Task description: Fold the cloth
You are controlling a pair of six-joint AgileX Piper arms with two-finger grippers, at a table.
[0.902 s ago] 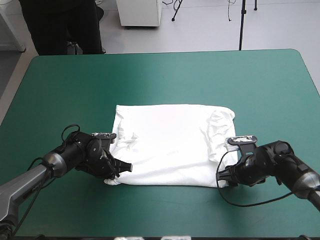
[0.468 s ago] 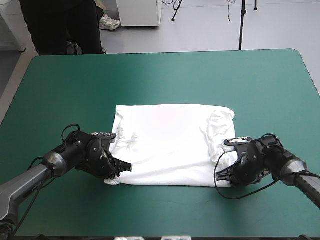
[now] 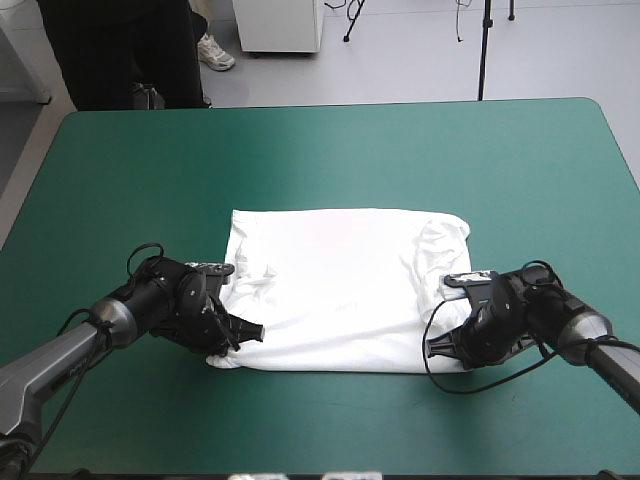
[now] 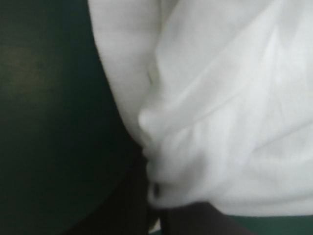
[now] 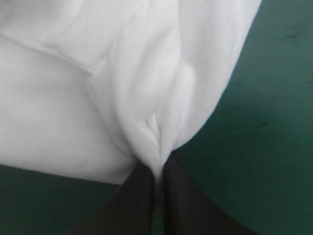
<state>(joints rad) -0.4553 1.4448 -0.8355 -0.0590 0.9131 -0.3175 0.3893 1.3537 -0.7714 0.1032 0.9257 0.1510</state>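
Left gripper (image 3: 243,333) pinching T-shirt (image 3: 340,280) lower-left corner; right gripper (image 3: 437,347) pinching lower-right corner. T-shirt flat, frame centre, on teal-green cover (image 3: 300,150).

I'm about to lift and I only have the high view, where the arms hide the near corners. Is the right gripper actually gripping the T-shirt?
Observer: Yes. The right gripper is all but shut, with a fold of the T-shirt pinched between its fingers.
Operator: And the left?
Observer: The left gripper is shut on the cloth's edge as well, with fabric bunched just ahead of it.
Operator: Any cloth spread beside the right one?
Observer: Yes, on its inner side. The teal-green cover shows on its outer side.
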